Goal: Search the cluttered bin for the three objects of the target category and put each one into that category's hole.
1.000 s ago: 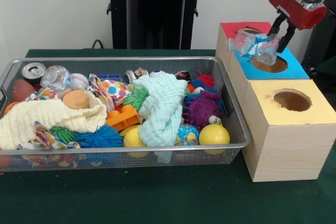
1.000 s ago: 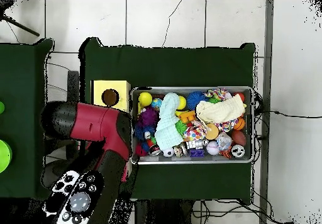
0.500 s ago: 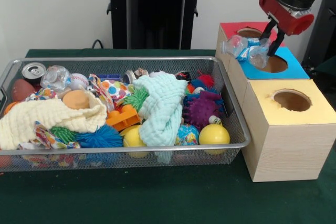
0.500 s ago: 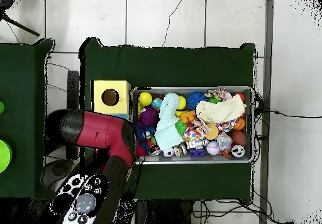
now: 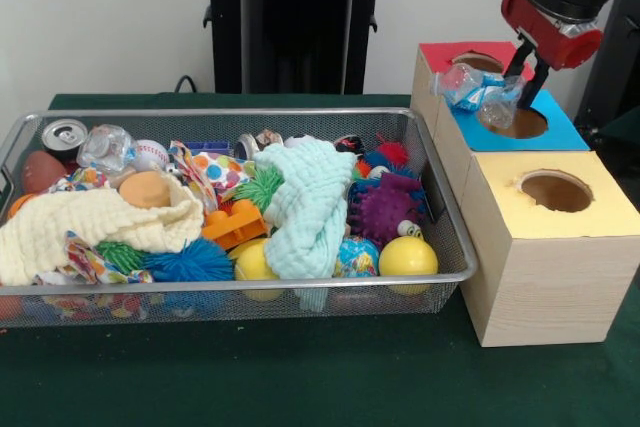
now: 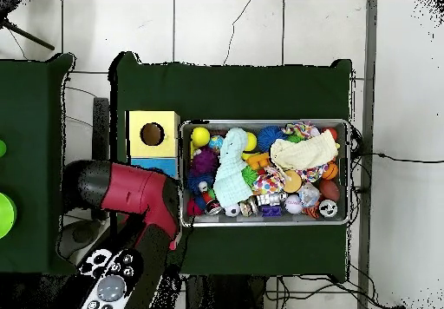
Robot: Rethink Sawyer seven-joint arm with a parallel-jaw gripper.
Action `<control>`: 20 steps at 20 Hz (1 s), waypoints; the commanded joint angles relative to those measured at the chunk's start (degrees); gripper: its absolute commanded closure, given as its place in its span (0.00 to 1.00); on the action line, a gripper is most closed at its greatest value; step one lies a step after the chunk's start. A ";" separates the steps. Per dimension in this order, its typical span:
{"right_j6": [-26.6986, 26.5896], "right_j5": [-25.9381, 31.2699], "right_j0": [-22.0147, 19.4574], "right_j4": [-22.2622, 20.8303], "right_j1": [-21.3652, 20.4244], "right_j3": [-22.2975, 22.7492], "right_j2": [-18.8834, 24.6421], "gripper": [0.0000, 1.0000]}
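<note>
While a crumpled clear plastic bottle [image 5: 482, 90] is held over the row of boxes, the end effector [image 5: 524, 72] is seen clenched on one end of it, the rest of the bottle sticking out sideways toward the wire bin [image 5: 452, 237]. It is carried between the red-topped box [image 5: 440, 52] and the hole in the blue-topped box [image 5: 548, 127], just above the hole's far rim. The bottle is judged to be light, thin-walled and springy; being already crushed, it can be expected to flex or slip in a hard pinch, and a grip on its stiffer neck or folded end would seem safest. Because it hangs crosswise, its free end could catch on the hole's edge unless it is tipped or centred first. Open room is seen above all three boxes, the yellow-topped box [image 5: 600, 212] standing nearest the camera. In the bin, another clear crushed bottle [image 5: 105, 147] and a drinks can [image 5: 64, 136] lie at the far corner, against the bin's wall, well apart from the boxes.
</note>
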 commanded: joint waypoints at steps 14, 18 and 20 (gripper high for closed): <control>10.95 -12.27 -1.45 9.06 6.07 5.46 12.78 1.00; 10.01 -12.72 -1.96 8.99 6.45 5.33 13.07 1.00; 9.70 -13.31 -2.13 9.08 6.56 5.46 13.34 1.00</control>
